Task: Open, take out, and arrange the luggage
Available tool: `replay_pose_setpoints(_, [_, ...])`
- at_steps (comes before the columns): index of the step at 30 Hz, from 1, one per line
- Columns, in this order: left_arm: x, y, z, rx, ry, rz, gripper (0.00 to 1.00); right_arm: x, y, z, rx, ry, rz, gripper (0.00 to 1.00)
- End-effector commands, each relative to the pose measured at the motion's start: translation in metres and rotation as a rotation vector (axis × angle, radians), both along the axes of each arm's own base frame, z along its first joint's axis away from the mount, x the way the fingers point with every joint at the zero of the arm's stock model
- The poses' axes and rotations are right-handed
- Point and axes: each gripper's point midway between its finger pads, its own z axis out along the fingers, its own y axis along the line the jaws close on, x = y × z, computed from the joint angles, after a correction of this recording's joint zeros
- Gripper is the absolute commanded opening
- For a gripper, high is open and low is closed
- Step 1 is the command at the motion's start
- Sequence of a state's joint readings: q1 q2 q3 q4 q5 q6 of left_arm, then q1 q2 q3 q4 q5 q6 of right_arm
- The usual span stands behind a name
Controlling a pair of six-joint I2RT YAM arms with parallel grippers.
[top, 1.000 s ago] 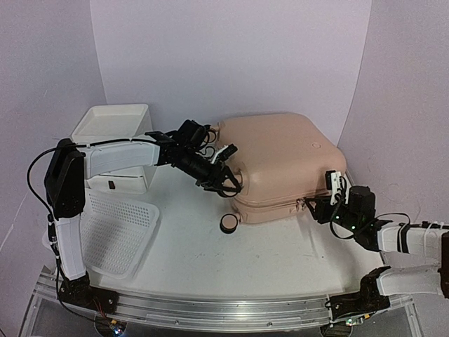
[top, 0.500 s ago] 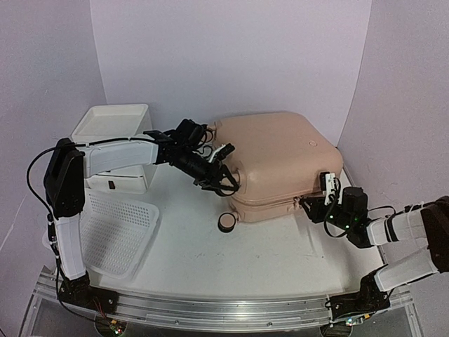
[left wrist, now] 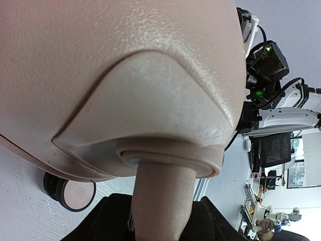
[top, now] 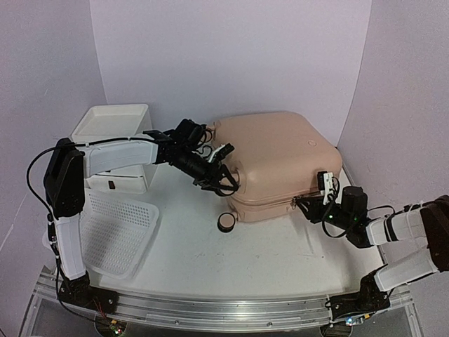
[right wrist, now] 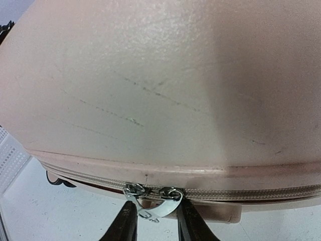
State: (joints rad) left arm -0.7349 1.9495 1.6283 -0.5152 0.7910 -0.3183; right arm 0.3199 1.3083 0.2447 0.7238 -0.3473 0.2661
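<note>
Two pincers are at one luggage. The right pincer (right wrist: 155,224) has its fingertips on either side of the two zipper pulls (right wrist: 152,200), which hang together at the seam; I cannot tell whether it pinches them. The left pincer (left wrist: 163,218) is closed round a pink stub (left wrist: 163,186) that juts from a moulded corner of the shell, pinning that end. The luggage (top: 280,158) lies flat on the table (top: 266,256), toward the back right, with its zipper (right wrist: 251,193) shut along the visible edge. The shell looks stiff, smooth and rather slippery. I judge it too bulky and heavy to lift by a pinch, so the good holds are the small parts: the pulls, the stub and, once open, the lid's rim. The pulls are thin, loose metal and may slip out, so a firm squeeze near the slider should serve. One wheel (top: 226,223) shows, black with a cream face, under the near left corner. To the left stand one drawer unit (top: 112,126) and one mesh basket (top: 119,232), both apart from the luggage.
</note>
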Motion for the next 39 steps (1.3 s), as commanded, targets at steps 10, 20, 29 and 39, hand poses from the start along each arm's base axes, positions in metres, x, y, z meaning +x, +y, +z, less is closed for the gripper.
replay_pose_setpoints(10, [0.016, 0.017, 0.062, -0.039, -0.025, 0.144, 0.1, 0.03, -0.013, 0.027, 0.096, -0.038, -0.168, 0.25])
replay_pose_setpoints(20, [0.016, 0.018, 0.062, -0.038, -0.032, 0.146, 0.1, 0.029, -0.024, 0.018, 0.106, -0.003, -0.242, 0.08])
replay_pose_setpoints(29, [0.019, 0.022, 0.061, -0.022, -0.058, 0.167, 0.09, 0.013, -0.047, -0.014, -0.208, 0.136, -0.258, 0.0])
replay_pose_setpoints(39, [0.018, 0.023, 0.06, -0.021, -0.058, 0.164, 0.09, -0.004, -0.035, 0.007, -0.171, 0.028, -0.139, 0.27])
